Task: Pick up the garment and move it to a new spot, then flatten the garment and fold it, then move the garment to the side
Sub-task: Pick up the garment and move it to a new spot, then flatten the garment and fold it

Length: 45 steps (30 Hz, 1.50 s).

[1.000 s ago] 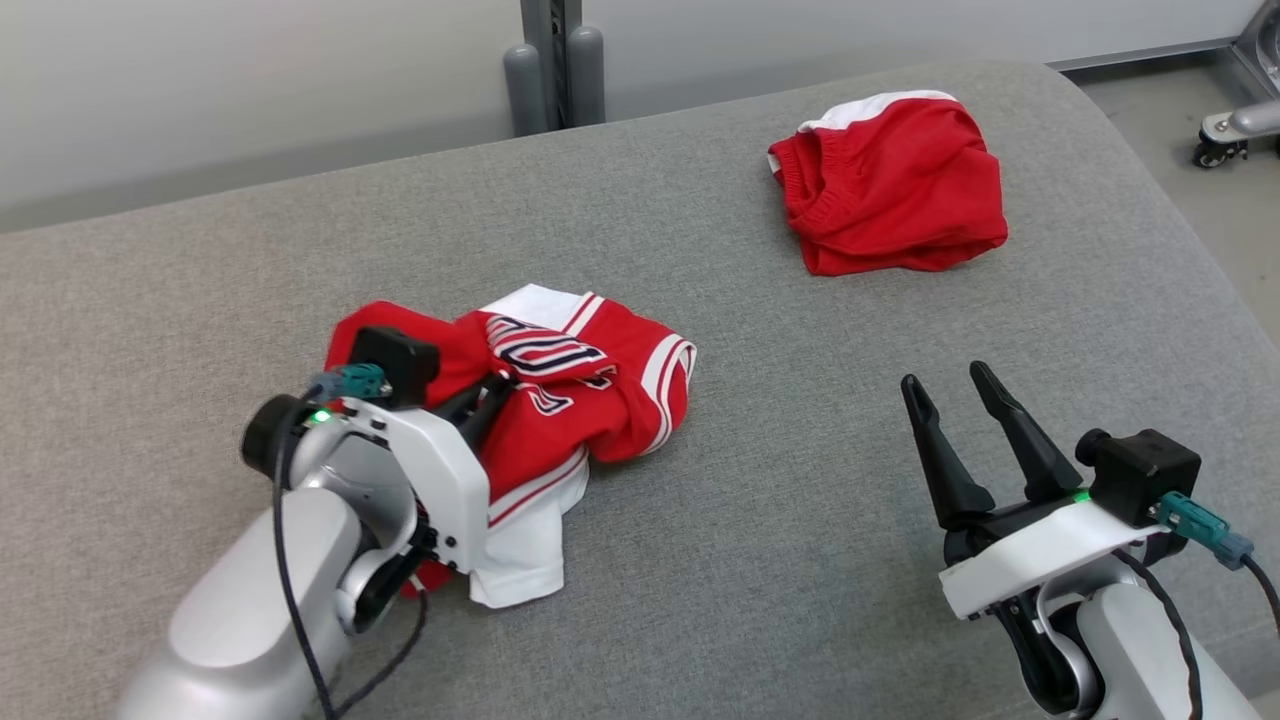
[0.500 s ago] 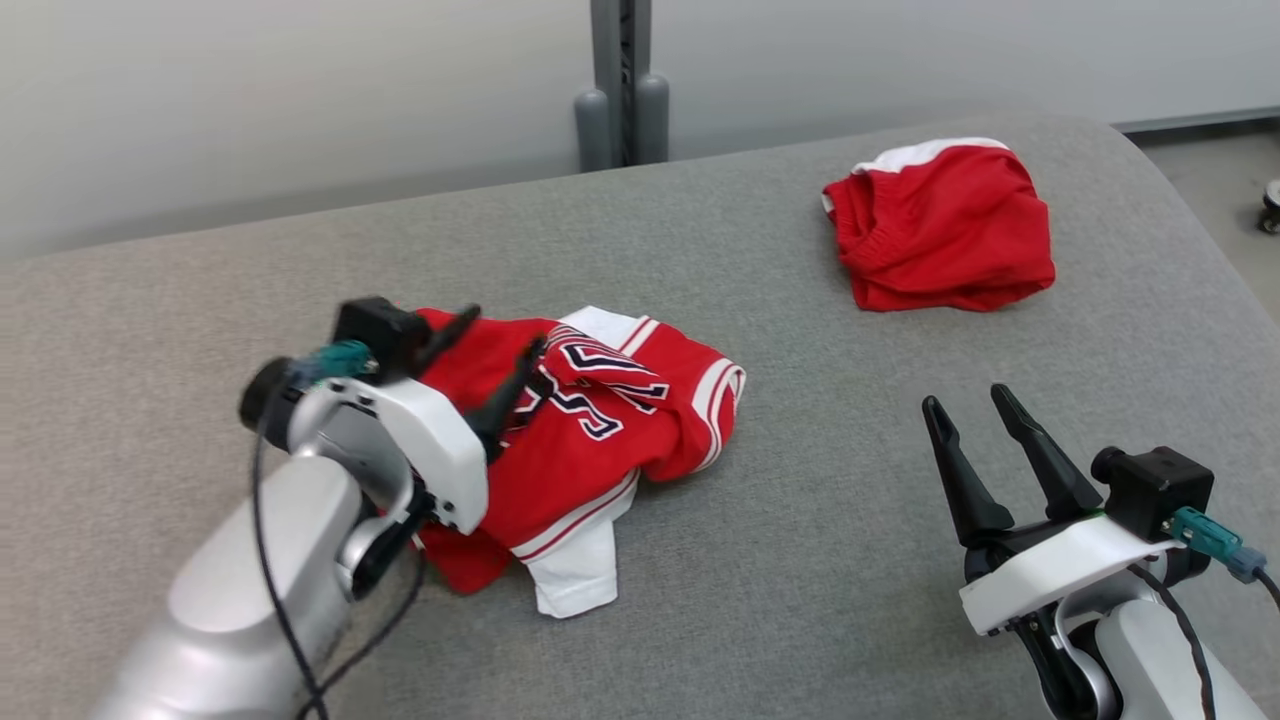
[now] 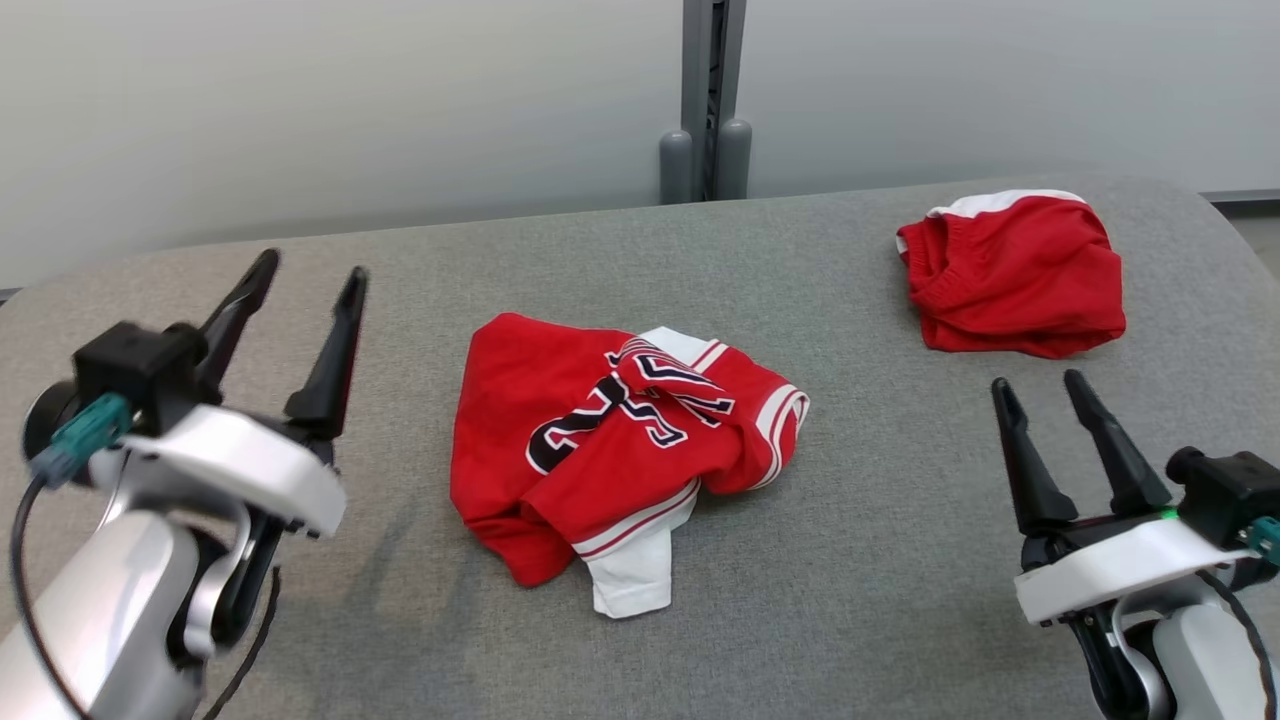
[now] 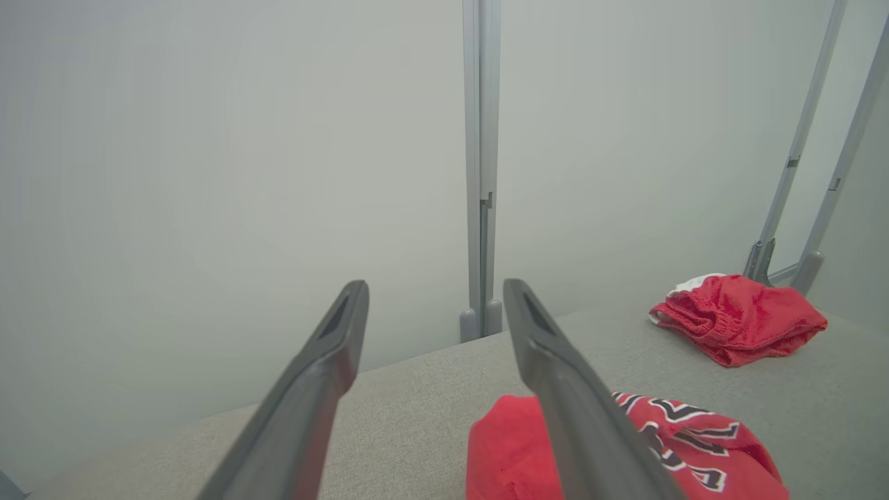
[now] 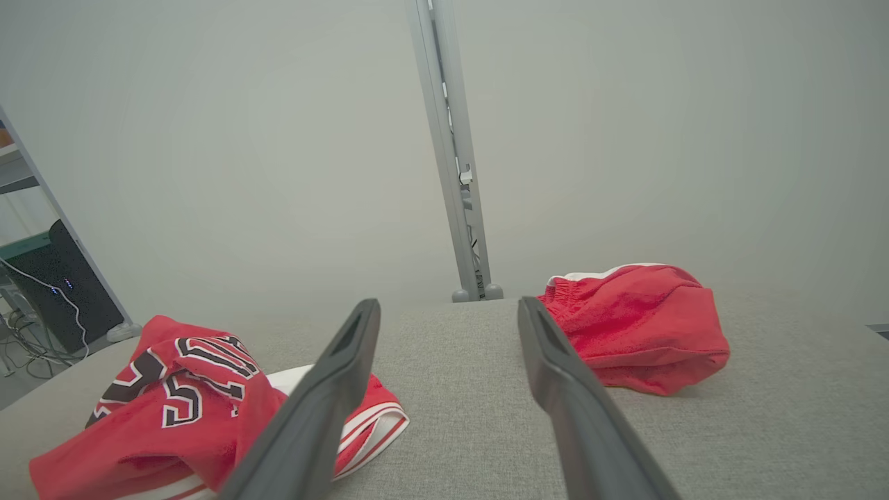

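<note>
- You see both jaws wide apart and empty: the left gripper point(image 3: 310, 272) is left of the crumpled red-and-white jersey point(image 3: 600, 440), the right gripper point(image 3: 1038, 383) is to its right.
- The jersey lies on the grey cloth-covered table point(image 3: 850, 540), well apart from the folded red shorts point(image 3: 1015, 275).

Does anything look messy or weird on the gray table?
Yes. The jersey lies crumpled in the middle of the table, its number twisted by folds and a white part poking out toward the robot. The shorts at the far right are bunched up too. Nothing looks torn or spilled.
</note>
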{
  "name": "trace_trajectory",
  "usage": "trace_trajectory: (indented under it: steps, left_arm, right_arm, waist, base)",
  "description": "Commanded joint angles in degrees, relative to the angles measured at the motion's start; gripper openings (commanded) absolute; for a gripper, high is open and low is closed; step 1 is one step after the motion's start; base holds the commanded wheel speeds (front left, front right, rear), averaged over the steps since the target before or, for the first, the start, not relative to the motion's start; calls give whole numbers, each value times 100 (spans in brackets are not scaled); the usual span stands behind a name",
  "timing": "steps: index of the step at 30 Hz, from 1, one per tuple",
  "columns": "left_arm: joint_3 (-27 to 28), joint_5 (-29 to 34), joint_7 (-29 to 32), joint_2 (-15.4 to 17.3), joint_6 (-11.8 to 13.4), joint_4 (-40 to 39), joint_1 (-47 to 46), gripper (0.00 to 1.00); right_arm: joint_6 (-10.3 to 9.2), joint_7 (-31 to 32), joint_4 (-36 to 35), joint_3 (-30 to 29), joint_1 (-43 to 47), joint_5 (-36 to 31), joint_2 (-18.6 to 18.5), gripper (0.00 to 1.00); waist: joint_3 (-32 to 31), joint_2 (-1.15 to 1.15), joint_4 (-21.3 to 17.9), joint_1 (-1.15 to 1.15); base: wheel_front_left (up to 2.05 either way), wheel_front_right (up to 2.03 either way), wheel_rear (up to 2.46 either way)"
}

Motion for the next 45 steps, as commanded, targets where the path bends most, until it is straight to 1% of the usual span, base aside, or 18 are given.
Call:
trace_trajectory:
  steps: [1, 6, 11, 14, 18, 22, 23, 26, 33, 39, 45]
  left_arm:
    - [57, -16, -62, 27, 84, -109, 168, 100]
    - [448, -155, -344, 244, 564, -617, 944, 100]
    - [689, -152, -685, 210, 988, -909, 1682, 100]
    - [765, -59, -860, 141, 1079, -996, 1996, 100]
    - [897, 77, -975, -78, 1152, -1015, 2389, 100]
    - [1066, 200, -1002, -353, 1104, -969, 2644, 100]
    - [1066, 200, -1002, -353, 1104, -969, 2644, 100]
    - [1207, 404, -999, -580, 1010, -963, 2781, 100]
    - [1505, 738, -1002, -1009, 669, -795, 2985, 100]
    - [1690, 922, -1003, -1232, 395, -651, 2998, 100]
    - [1810, 1043, -1002, -1372, 237, -523, 3030, 100]
  right_arm:
    - [2, -36, -49, -69, 95, -68, 1, 100]
    - [2, -5, -296, -338, 247, -331, 128, 100]
    - [2, 88, -500, -406, 369, -447, 202, 100]
    - [2, 138, -550, -431, 440, -472, 238, 100]
    - [2, 181, -581, -471, 548, -507, 261, 100]
    - [2, 186, -621, -453, 621, -543, 305, 100]
    - [2, 186, -621, -453, 621, -543, 305, 100]
    - [2, 181, -617, -425, 634, -554, 314, 100]
    - [2, 195, -549, -409, 636, -545, 310, 100]
    - [2, 205, -535, -415, 632, -532, 298, 100]
    - [2, 213, -529, -403, 622, -513, 290, 100]
  waist:
    - [-27, 0, 31, 0]
    - [-89, 0, 61, 0]
    - [-147, 0, 31, 0]
    - [-160, 0, 37, 0]
    - [-163, 0, 67, 0]
    - [-132, 0, 94, 0]
    - [-132, 0, 94, 0]
    - [-128, 0, 112, 0]
    - [-163, 0, 133, 0]
    - [-182, 0, 140, 0]
    - [-198, 0, 135, 0]
  base:
    - [0, 0, 0]
    - [0, 0, 0]
    - [0, 0, 0]
    - [0, 0, 0]
    - [0, 0, 0]
    - [0, 0, 0]
    - [0, 0, 0]
    - [0, 0, 0]
    - [0, 0, 0]
    - [0, 0, 0]
    - [0, 0, 0]
